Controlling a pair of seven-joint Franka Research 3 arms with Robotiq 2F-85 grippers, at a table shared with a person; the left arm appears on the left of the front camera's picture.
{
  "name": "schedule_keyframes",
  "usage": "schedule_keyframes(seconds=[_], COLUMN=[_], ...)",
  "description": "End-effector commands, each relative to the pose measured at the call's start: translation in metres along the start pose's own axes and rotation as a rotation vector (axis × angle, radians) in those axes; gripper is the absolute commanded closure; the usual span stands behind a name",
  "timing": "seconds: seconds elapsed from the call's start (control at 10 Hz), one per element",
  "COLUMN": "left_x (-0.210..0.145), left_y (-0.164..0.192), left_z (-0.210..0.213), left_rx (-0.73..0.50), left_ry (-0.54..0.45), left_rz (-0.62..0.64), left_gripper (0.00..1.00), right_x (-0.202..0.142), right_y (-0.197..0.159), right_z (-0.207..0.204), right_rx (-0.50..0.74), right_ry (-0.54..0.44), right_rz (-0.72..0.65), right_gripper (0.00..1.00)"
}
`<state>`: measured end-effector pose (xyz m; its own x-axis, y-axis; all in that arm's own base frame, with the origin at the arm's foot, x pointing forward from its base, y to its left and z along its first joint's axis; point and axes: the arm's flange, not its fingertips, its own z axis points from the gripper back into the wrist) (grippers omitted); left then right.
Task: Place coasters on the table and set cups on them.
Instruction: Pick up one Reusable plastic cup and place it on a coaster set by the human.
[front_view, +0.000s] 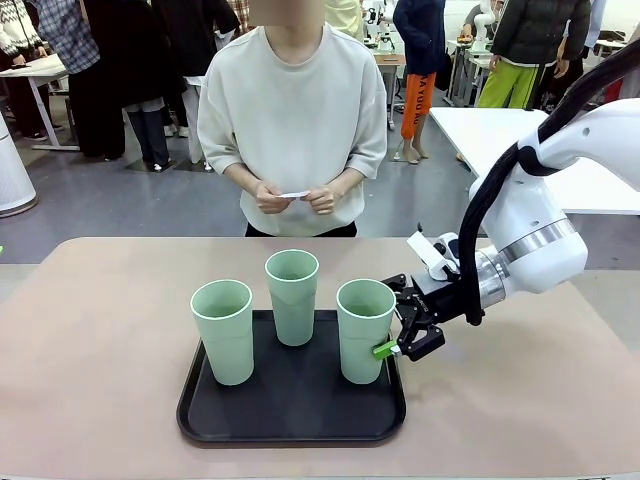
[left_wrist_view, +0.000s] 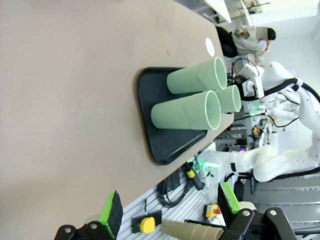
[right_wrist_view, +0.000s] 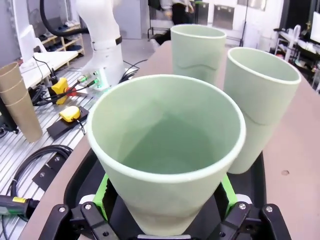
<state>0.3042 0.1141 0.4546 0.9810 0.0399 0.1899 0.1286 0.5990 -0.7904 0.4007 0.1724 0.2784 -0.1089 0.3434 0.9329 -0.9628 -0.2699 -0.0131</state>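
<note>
Nearest the front camera, a black tray (front_view: 290, 425) on the beige table (front_view: 100, 330) carries three upright mint-green cups (front_view: 292, 290). The right gripper (front_view: 397, 338) reaches in level from the right, jaws closing across the lower wall of the rightmost cup (front_view: 364, 320), whose long axis stands vertical. The left gripper (left_wrist_view: 170, 207) hangs with jaws apart, well away from the tray.

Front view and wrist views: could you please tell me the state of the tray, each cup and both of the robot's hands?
tray: flat on the table, carrying three cups.
left hand: open, holding nothing.
right hand: closing on the right cup.
right cup: upright on the tray, empty inside, not yet gripped.
middle cup: upright on the tray, free.
left cup: upright on the tray, free.
</note>
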Motion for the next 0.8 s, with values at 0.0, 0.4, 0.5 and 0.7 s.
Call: schedule_keyframes(seconds=[0.0, 0.4, 0.5, 0.7], left_x=[0.0, 0.0, 0.0, 0.0], left_y=[0.0, 0.0, 0.0, 0.0], left_z=[0.002, 0.002, 0.002, 0.002], left_rx=[-0.014, -0.014, -0.014, -0.014], left_ry=[-0.005, -0.005, -0.005, -0.005], left_rz=[-0.003, -0.003, -0.003, -0.003], left_gripper=[0.0, 0.0, 0.0, 0.0], right_x=[-0.004, -0.004, -0.001, 0.035], right_y=[-0.006, -0.006, -0.005, 0.014], right_z=[-0.005, -0.004, -0.001, 0.017], right_rx=[0.01, 0.043, 0.026, -0.049], right_ry=[-0.057, -0.07, -0.076, -0.07], right_rz=[0.023, -0.038, -0.076, -0.201], right_gripper=[0.29, 1.0, 1.0, 1.0])
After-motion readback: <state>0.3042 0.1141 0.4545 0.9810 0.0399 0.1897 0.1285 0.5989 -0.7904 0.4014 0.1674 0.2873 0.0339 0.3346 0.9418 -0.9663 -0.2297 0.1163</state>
